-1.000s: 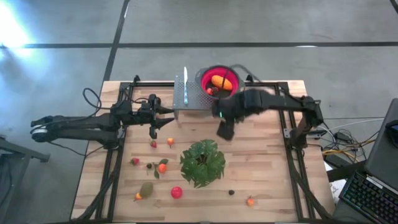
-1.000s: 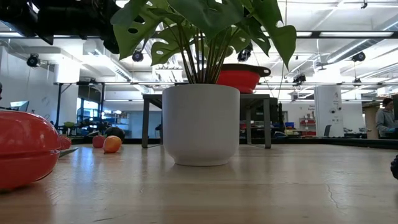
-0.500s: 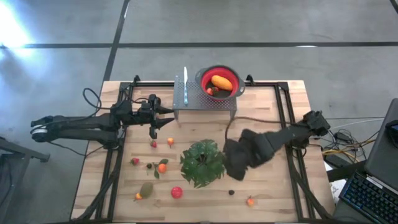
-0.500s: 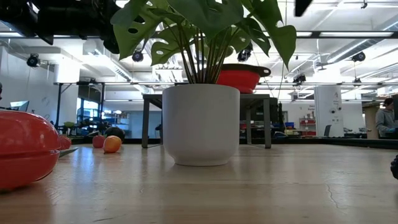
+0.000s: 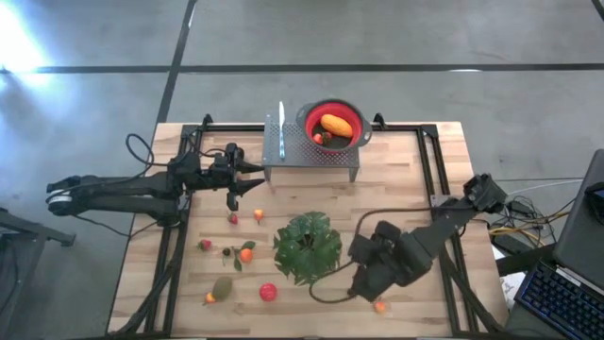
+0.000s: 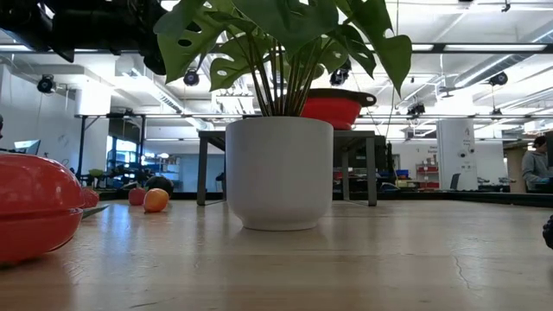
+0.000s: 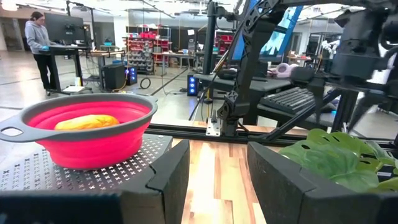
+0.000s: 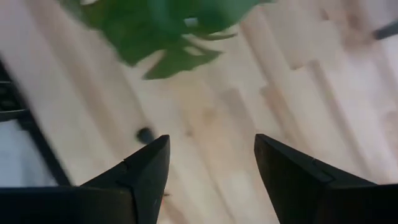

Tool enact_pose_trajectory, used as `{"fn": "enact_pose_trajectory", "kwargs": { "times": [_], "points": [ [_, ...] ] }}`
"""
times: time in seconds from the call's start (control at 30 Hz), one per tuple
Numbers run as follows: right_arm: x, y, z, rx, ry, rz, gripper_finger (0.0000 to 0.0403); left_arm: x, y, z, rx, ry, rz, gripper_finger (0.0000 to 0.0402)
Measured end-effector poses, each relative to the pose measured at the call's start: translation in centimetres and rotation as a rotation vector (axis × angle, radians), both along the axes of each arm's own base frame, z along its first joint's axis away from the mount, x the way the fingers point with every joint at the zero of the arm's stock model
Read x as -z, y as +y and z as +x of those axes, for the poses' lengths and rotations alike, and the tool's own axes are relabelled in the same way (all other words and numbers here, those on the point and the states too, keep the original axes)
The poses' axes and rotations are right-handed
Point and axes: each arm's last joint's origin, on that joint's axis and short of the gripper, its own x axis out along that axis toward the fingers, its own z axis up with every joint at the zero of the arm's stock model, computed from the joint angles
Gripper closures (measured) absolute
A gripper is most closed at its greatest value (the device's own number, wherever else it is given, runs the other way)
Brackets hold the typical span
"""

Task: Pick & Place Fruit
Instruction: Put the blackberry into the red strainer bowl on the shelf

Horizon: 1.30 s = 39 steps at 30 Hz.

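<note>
Landmark: the potted plant [image 5: 308, 247], mid-table. The right gripper [image 5: 363, 286] hangs low just right of the plant, toward the near edge; in its wrist view the fingers [image 8: 144, 171] stand apart with only bare wood between them, nothing held. The left gripper [image 5: 247, 181] waits well left of the plant, toward the far side, beside the perforated stand [image 5: 311, 151]; its fingers [image 7: 169, 174] are parted and empty too.

The fruit is scattered. Three pieces already lie in the red colander bowl [image 5: 351, 109], on the stand behind the plant. Left of the plant: several small red and orange pieces [image 5: 246, 254], an olive-green piece [image 5: 222, 287] and a red one [image 5: 268, 292]. Right of the plant, near the front edge: a small dark fruit [image 5: 351, 292] and an orange fruit [image 5: 379, 305], both close to the right gripper.

Step in hand, as I judge it: reach for one of those two (which one, cannot tell). To do it well: centre the open fingers over the piece, come straight down, keep clear of the leaves, close gently since round pieces will likely roll.
</note>
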Motion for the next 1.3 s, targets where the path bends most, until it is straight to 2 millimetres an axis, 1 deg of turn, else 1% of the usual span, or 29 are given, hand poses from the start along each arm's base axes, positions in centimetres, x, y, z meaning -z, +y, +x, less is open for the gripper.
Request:
{"fn": "enact_pose_trajectory", "kwargs": {
  "times": [0.17, 0.27, 0.43, 0.57, 0.7, 1.07, 1.3],
  "points": [
    [1.1, 1.8, 0.3, -0.048, -0.089, 0.063, 0.0159, 0.0, 0.0, 0.0, 0.000, 0.000, -0.003, 0.0234],
    [2.4, 2.6, 0.4, -0.084, -0.116, 0.078, 0.0159, 0.0, 0.0, 0.0, 0.001, 0.000, -0.003, 0.0234],
    [5.0, 3.4, 0.1, -0.149, -0.124, 0.072, 0.0174, 0.0, 0.0, 0.0, 0.000, 0.000, -0.003, 0.0234],
    [6.9, 3.6, -0.1, -0.159, -0.128, 0.078, 0.0186, 0.0, 0.0, 0.0, 0.001, 0.000, -0.003, 0.0234],
    [8.3, 3.6, -0.3, -0.166, -0.127, 0.077, 0.0193, 0.0, 0.0, 0.0, 0.001, 0.000, -0.003, 0.0234],
    [11.7, 3.9, -0.1, -0.230, -0.193, 0.104, 0.0178, 0.0, 0.0, 0.0, 0.001, 0.000, -0.003, 0.0234],
    [14.3, 4.6, 0.3, -0.255, -0.147, 0.080, 0.0182, 0.1, 0.0, 0.0, 0.001, 0.001, -0.003, 0.0234]
  ]
}}
